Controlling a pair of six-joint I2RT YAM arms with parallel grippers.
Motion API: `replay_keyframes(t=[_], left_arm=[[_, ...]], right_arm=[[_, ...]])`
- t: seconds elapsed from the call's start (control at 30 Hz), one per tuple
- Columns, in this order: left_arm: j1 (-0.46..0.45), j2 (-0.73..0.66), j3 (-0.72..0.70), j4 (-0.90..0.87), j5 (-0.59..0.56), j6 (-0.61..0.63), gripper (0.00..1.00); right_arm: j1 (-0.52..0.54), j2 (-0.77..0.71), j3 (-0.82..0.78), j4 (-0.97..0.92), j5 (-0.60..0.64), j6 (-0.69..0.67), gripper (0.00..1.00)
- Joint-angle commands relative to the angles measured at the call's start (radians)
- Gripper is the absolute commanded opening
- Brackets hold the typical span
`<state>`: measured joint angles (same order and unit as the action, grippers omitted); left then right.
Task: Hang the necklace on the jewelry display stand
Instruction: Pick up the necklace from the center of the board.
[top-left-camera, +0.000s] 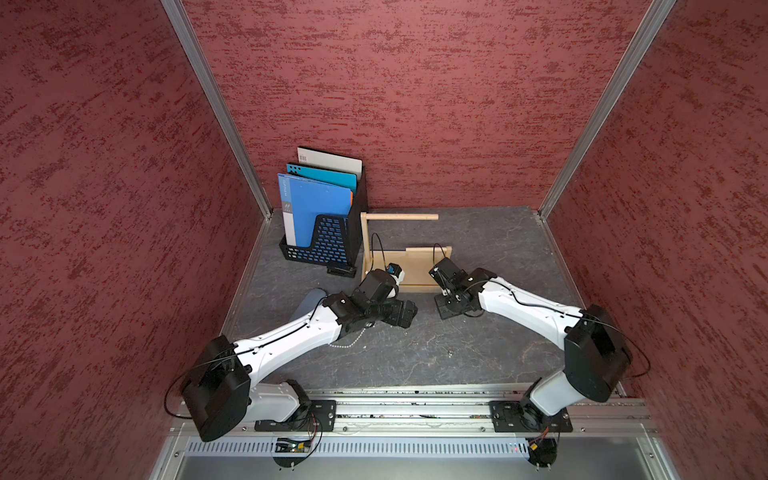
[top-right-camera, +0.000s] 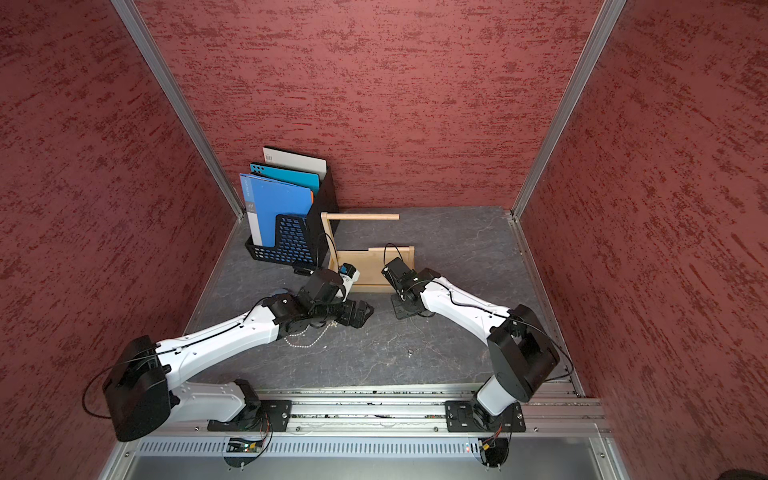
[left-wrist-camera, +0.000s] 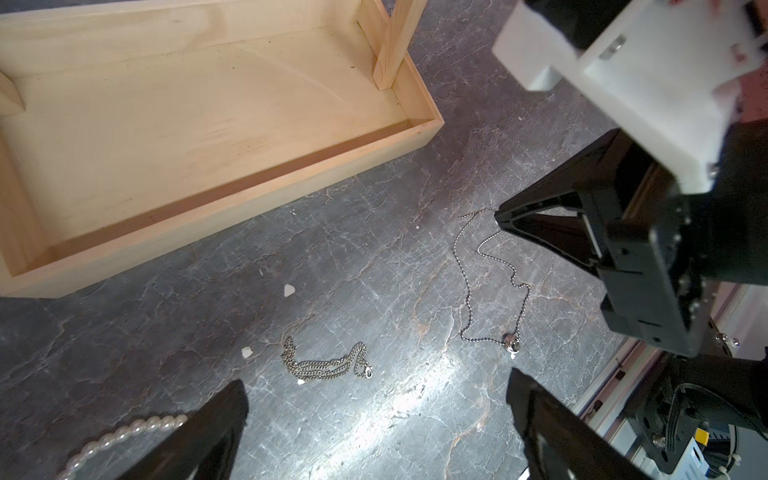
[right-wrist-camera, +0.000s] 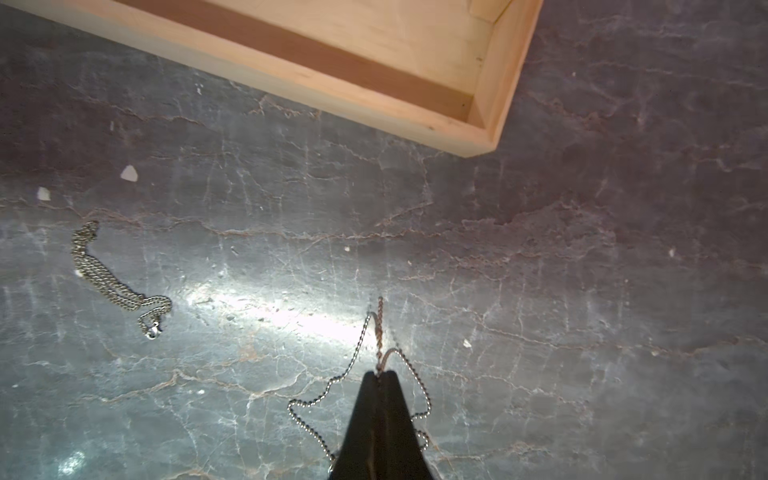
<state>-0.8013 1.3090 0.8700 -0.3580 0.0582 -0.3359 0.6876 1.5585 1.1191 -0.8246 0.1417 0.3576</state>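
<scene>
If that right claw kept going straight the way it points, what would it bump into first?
Probably the table: the right gripper, shut on the bead-chain necklace, angles down with its tips a little above the surface.

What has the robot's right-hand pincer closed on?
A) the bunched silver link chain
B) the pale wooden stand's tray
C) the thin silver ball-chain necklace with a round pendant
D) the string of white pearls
C: in the right wrist view the right gripper has its black tips pressed together on the thin silver ball-chain necklace, while the bunched silver link chain and the string of white pearls lie apart from it.
</scene>
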Motion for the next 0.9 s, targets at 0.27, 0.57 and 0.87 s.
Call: replay_keyframes(t=[0.27, 0.57, 0.87], left_arm=[[0.01, 0.001, 0.073, 0.041, 0.098, -0.039, 0.82], [0.01, 0.052, 0.072, 0.158, 0.256, -0.026, 0.58], [0.013, 0.096, 0.118, 0.193, 0.299, 0.047, 0.54]], right_arm=[[0.003, -0.147, 0.042, 0.013, -0.012, 0.021, 0.0], [0.003, -0.221, 0.041, 0.042, -0.081, -0.048, 0.0], [0.003, -0.289, 0.102, 0.004, -0.178, -0.175, 0.0]])
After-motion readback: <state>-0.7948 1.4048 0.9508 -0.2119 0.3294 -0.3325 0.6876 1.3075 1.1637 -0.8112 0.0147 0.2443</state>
